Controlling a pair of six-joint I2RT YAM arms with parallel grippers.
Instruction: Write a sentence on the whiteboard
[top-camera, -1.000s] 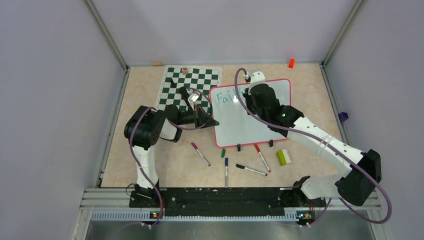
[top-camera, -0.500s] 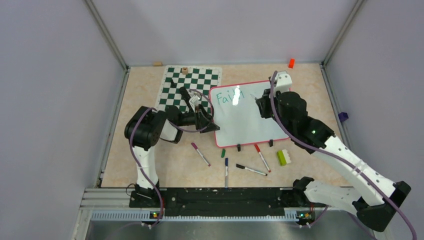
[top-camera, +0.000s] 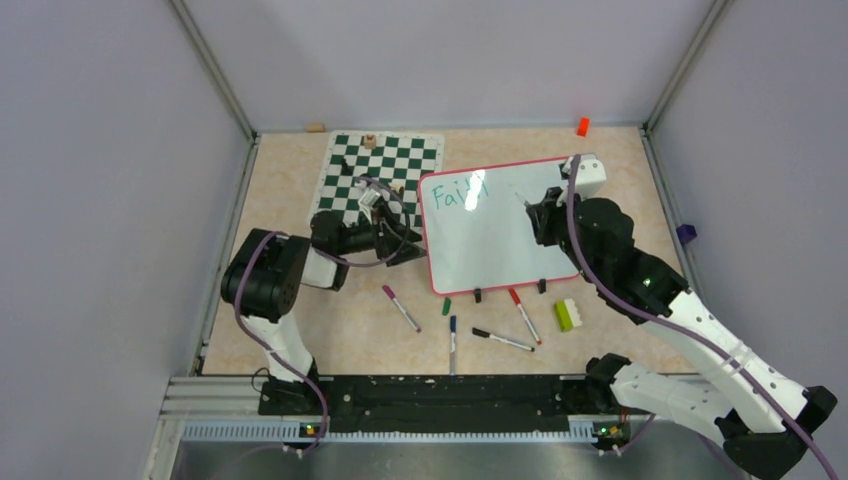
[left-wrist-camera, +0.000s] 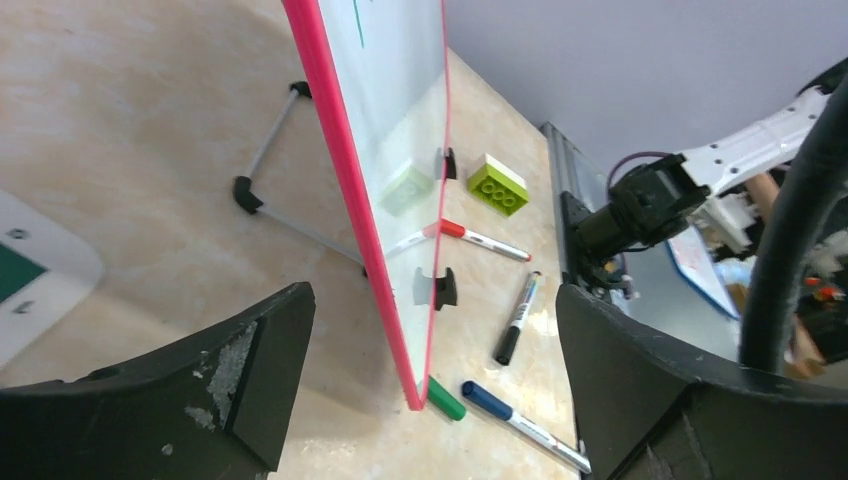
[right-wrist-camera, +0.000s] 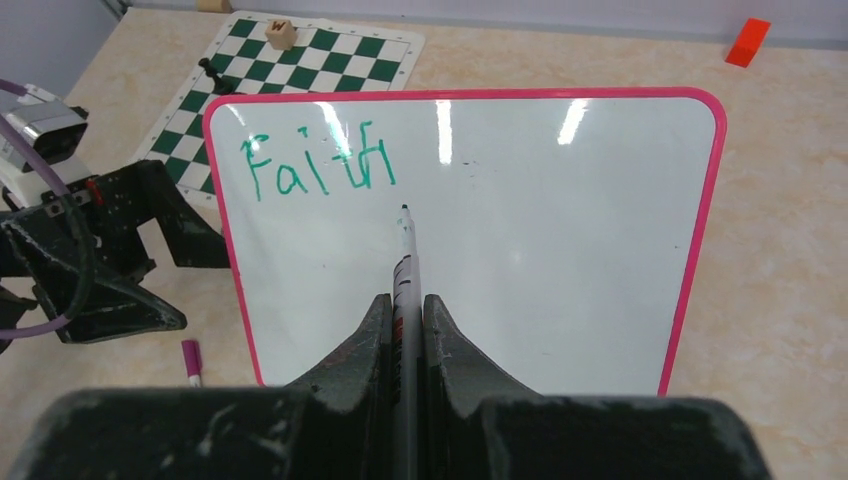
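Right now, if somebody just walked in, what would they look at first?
First, the whiteboard with its pink frame, standing in the middle of the table, with the green word "Faith" in its top left corner. The right claw pinches a marker aimed at the board just below that word. The left claw is open around the board's left edge, near the green chess mat.
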